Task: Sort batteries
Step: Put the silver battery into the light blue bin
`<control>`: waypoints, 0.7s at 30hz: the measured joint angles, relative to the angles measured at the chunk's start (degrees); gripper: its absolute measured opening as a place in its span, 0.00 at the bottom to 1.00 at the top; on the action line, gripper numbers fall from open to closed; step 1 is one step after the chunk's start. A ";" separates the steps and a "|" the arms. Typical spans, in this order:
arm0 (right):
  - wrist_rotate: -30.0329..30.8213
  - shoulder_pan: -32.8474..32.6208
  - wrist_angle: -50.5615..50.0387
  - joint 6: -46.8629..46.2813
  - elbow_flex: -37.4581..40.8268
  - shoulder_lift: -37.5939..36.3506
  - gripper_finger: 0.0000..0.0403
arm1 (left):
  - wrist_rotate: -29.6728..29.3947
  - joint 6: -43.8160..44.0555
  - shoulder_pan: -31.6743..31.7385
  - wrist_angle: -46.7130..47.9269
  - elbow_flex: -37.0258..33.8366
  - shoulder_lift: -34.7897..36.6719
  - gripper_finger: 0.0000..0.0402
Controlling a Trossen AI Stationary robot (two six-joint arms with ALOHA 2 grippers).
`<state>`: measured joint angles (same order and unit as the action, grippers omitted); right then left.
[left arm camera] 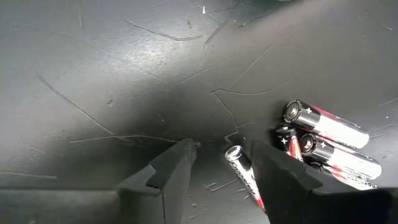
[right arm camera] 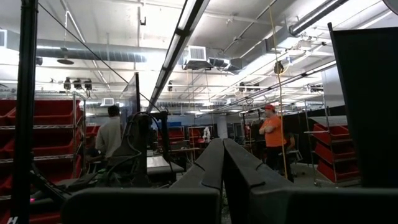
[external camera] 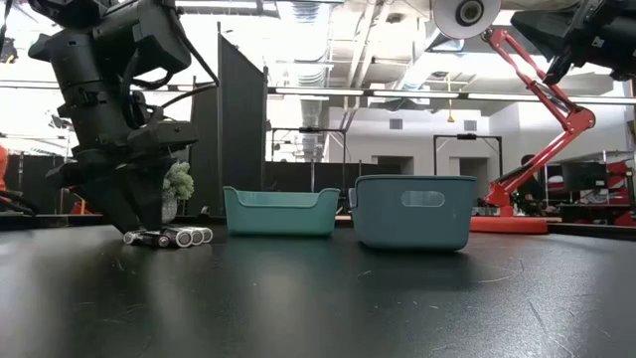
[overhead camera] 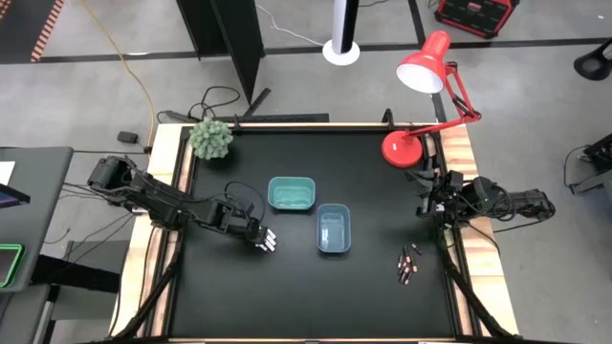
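Observation:
My left gripper (left arm camera: 219,152) points down at the table's left side, open, over a small heap of silver-and-red batteries (left arm camera: 329,140). One battery (left arm camera: 239,167) lies on the table between the fingers, close beside one finger (left arm camera: 273,174). The others lie on the table just outside that finger. In the low view the heap (external camera: 171,237) sits at the gripper's tips (external camera: 139,231). More dark batteries (overhead camera: 407,266) lie at the near right. A teal tray (overhead camera: 292,194) and a blue tray (overhead camera: 334,230) stand mid-table. My right gripper (right arm camera: 222,158) is shut, raised at the right edge. My left gripper comes from above, pointing steeply down, its fingers on either side of one battery's end (left arm camera: 235,155). That battery lies flat on the table beside one finger; whether the finger touches it I cannot tell. The other finger (left arm camera: 171,171) stands apart from it.
A red desk lamp (overhead camera: 421,105) stands at the far right corner and a small green plant (overhead camera: 210,139) at the far left corner. The two trays stand side by side to the right of my left gripper. People show in the room beyond.

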<state>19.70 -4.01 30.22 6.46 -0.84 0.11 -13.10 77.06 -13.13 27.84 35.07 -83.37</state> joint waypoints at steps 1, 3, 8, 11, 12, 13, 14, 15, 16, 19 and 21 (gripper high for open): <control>0.00 0.00 0.02 0.00 0.00 0.00 0.07 | 0.02 0.00 0.00 0.06 0.00 0.00 0.41; 0.00 0.00 0.02 0.00 0.00 0.01 0.07 | 0.23 0.00 0.00 0.20 0.00 0.00 0.40; 0.00 0.00 0.01 0.00 0.00 0.00 0.07 | 1.93 0.04 0.04 -0.98 -0.12 0.02 0.40; 0.00 0.00 0.00 0.00 0.00 0.01 0.07 | 2.94 0.04 0.00 -1.36 0.38 0.00 0.40; 0.00 0.00 0.02 0.00 0.00 0.01 0.07 | 3.28 0.06 -0.15 -1.25 0.62 -0.02 0.40; 0.01 0.00 0.02 0.00 0.00 -0.01 0.07 | 3.66 0.10 -0.30 -0.97 0.81 -0.04 0.40; 0.01 0.00 0.02 0.00 0.00 -0.01 0.07 | 4.01 0.24 -0.44 -0.85 0.83 -0.04 0.40; 0.02 0.00 0.00 0.00 0.00 0.01 0.07 | 4.27 0.41 -0.59 -0.85 0.83 -0.04 0.40; 0.00 0.00 0.01 0.00 0.00 0.01 0.07 | 4.37 0.52 -0.75 -0.88 0.83 -0.03 0.40; 0.02 0.00 0.00 0.00 0.00 -0.01 0.07 | 4.57 1.54 -1.44 -0.96 0.87 -0.02 0.40; 0.00 0.00 0.00 0.00 0.00 0.01 0.07 | 4.64 2.20 -1.90 -1.04 0.87 -0.02 0.41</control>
<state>19.70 -4.01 30.22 6.46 -0.84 0.12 -8.46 79.26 -15.03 26.79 35.94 -83.40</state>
